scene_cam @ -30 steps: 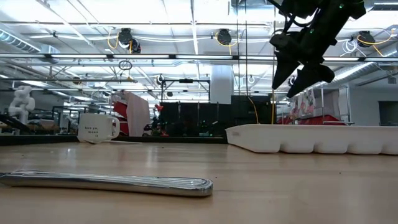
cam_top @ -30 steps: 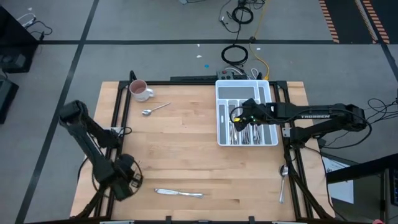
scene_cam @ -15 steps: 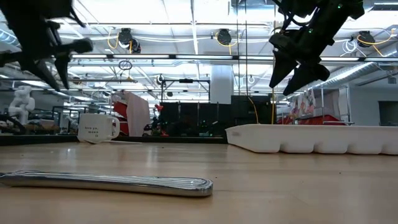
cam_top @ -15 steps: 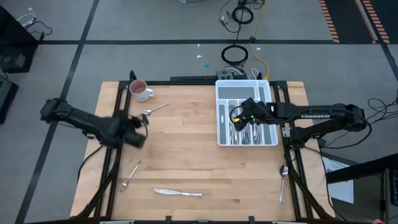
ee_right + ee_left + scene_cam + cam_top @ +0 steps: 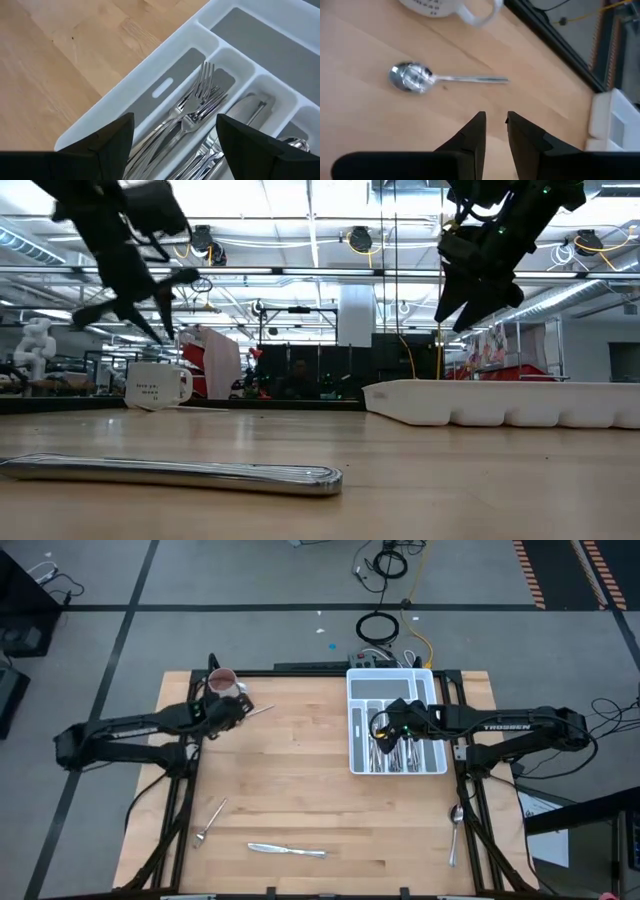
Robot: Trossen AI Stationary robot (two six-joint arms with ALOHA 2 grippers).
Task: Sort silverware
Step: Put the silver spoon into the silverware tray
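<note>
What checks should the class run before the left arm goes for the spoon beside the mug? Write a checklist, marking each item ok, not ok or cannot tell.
1. Spoon lies flat, free on the table: ok.
2. Mug apart from the spoon: ok.
3. Left gripper empty: ok.
4. Left gripper wide enough for the handle: not ok, only a narrow gap.
5. Right gripper open, over the tray, clear of the left arm: ok.
6. Spoon compartment in the tray free: cannot tell.

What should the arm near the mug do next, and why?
Probably lower the left gripper onto the spoon and open a bit wider first. Its fingers stand nearly together, holding nothing, and the spoon lies loose on the table beside the mug, outside the tray.
</note>
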